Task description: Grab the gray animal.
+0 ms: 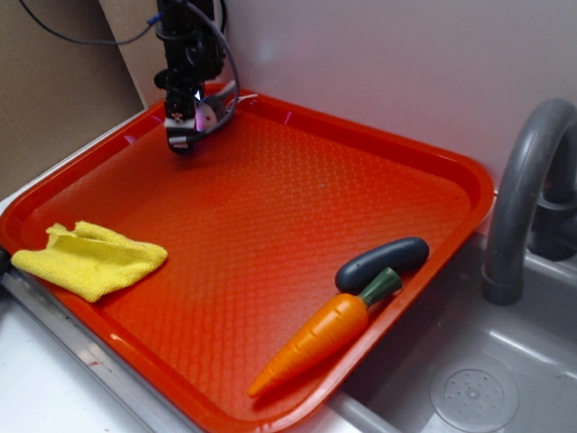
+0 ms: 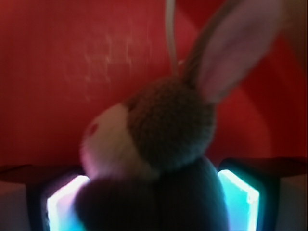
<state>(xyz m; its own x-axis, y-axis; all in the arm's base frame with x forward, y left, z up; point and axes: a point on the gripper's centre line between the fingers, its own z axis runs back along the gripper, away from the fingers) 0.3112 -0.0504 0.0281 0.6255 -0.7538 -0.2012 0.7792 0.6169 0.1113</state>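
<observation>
Four things share the red tray (image 1: 297,117): a yellow cloth (image 1: 90,259) at its left edge, a carrot (image 1: 325,336) and a dark gray capsule toy (image 1: 382,262) touching at the right, and the gray animal (image 2: 163,130) at the far corner, pinched in the gripper (image 1: 191,122). A gray faucet (image 1: 523,189) stands beside the tray.

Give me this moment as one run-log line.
gripper: shut on gray bunny | location: far corner of red tray | carrot, dark capsule, yellow cloth: untouched
</observation>
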